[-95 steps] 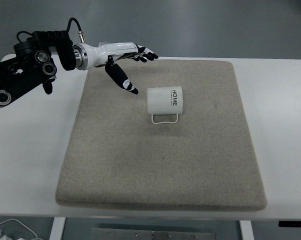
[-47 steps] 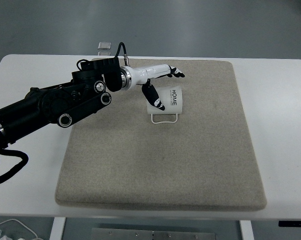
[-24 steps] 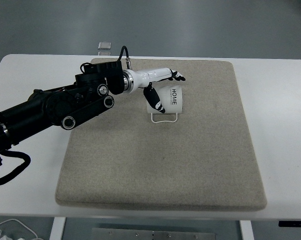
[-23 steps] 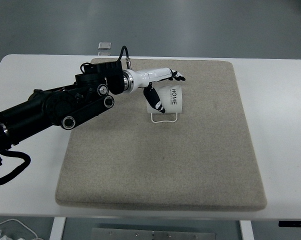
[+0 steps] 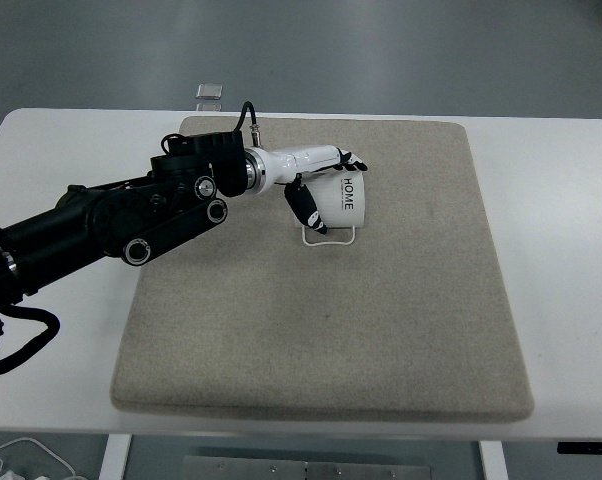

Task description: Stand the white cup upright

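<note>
One white cup [image 5: 336, 202] lies on its side in the far middle of a beige mat [image 5: 321, 330], which covers most of the white table [image 5: 561, 250]. The cup's thin wire handle [image 5: 330, 236] points toward the near edge, resting on the mat, and the black word HOME runs along the wall near the cup's right end. My left hand [image 5: 316, 185] reaches in from the left and sits at the cup's left end: the fingers [image 5: 349, 161] stretch over the far upper side of the cup, while the thumb [image 5: 305, 206] hangs down in front of its near side. The hand brackets the cup in a wide, loose span, not closed around it; whether fingers or thumb touch the wall I cannot tell. My black left arm [image 5: 111, 225] crosses the mat's left edge low over the table. A small grey object [image 5: 209, 92] sits at the table's far edge, behind the mat's far left corner.
</note>
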